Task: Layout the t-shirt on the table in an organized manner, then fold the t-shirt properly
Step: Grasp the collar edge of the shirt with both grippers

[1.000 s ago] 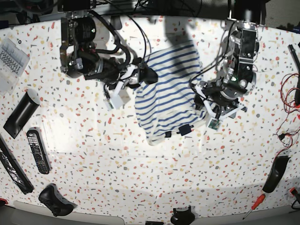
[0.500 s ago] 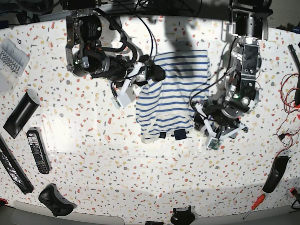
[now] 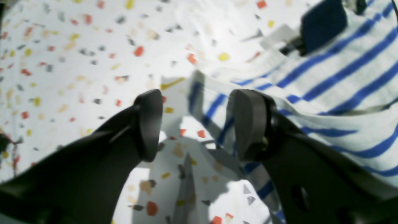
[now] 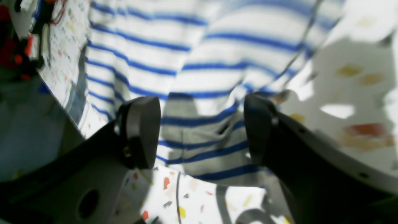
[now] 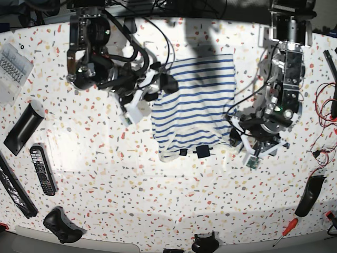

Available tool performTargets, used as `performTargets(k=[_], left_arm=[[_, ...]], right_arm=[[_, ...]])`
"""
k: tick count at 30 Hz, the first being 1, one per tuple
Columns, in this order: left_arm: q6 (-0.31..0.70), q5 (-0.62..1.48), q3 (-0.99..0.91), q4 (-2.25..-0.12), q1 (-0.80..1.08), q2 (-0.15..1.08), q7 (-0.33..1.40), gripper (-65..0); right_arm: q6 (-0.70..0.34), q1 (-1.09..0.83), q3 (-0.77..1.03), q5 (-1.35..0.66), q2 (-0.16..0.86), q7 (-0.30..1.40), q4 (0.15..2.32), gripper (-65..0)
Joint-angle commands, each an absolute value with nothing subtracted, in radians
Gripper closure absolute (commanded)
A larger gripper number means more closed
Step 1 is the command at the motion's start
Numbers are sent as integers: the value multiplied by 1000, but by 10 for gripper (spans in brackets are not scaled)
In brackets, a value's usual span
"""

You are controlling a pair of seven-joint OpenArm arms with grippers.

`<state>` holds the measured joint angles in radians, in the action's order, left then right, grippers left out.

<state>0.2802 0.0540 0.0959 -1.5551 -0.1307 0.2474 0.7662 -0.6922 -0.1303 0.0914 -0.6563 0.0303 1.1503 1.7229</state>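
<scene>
The left gripper [image 3: 194,124] stands with its two dark pads well apart, and nothing is held between them. In the left wrist view one pad [image 3: 149,124] is over the bare table [image 3: 62,62], while the other pad is over the edge of the t-shirt [image 3: 335,81]; a striped fold of cloth lies in the gap below, but the pads do not press on it. A dark tag [image 3: 323,23] is seen near the top of that view, at the border of the cloth.

The right gripper [image 4: 199,130] is also wide open and holds nothing. In the right wrist view its pads stand on both sides of a shaded, slightly wrinkled part of the t-shirt [image 4: 199,53], just beside the cloth's edge, where the speckled table [image 4: 186,199] begins. Whether the pads touch the cloth cannot be told.

In the base view the t-shirt [image 5: 197,103] lies in the upper middle of the table [image 5: 158,200], between the two arms, as a compact folded shape with the stripes running across. Two small dark tags [image 5: 192,153] are at its lower edge. The right gripper [image 5: 158,87] is at the cloth's left side, and the left gripper [image 5: 239,138] is near its lower right corner.

Further out, a remote control [image 5: 42,169] and a black game controller [image 5: 62,225] lie on the left part of the table, and a red-handled screwdriver [image 5: 285,230] lies at the lower right.
</scene>
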Motion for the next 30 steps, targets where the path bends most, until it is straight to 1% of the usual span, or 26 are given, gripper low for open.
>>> performTargets(k=[1,4,6,8,10,11,13,14,16,19,23,25,27,30], left_arm=[[276,63,93,-1590,-155,262,746,-335],[276,62,93,-1641,-155,294,746,-335],[272,75,93,-1684,-155,313,747,-335],[273,133,93,-1731,-154,334,748,-335],[273,221,93,-1776,-152,353,758,-335],[273,268,93,-1796,-152,358,768,-335],[273,349,93,-1830,-152,365,782,-335],[273,381,93,-1843,-152,366,793,-335],[274,459,93,-1863,-149,366,827,-335],[278,520,93,-1872,-127,361,878,-335],[278,536,93,-1872,-43,361,863,-335],[292,569,93,-1872,9,360,849,-335],[336,605,93,-1872,62,357,831,-335],[344,611,93,-1872,129,323,820,-335]], right_arm=[[-698,-117,107,-681,30,1136,1765,-404],[-698,-116,162,-680,30,1126,1833,-404],[-698,-116,211,-681,30,1074,1868,-404],[-698,-114,266,-689,31,988,1885,-404],[-698,-110,308,-761,30,949,1885,-404],[-698,-106,311,-816,31,963,1885,-404],[-698,-91,285,-899,30,1055,1885,-404],[-698,-81,257,-923,30,1103,1885,-404],[-698,-70,183,-920,30,1130,1885,-404],[-698,-67,65,-844,30,1081,1885,-404],[-698,-70,-69,-646,28,1010,1880,-404],[-698,-70,-104,-556,27,974,1867,-404],[-698,-70,-112,-474,27,923,1849,-404],[-698,-70,-111,-381,27,863,1805,-404]])
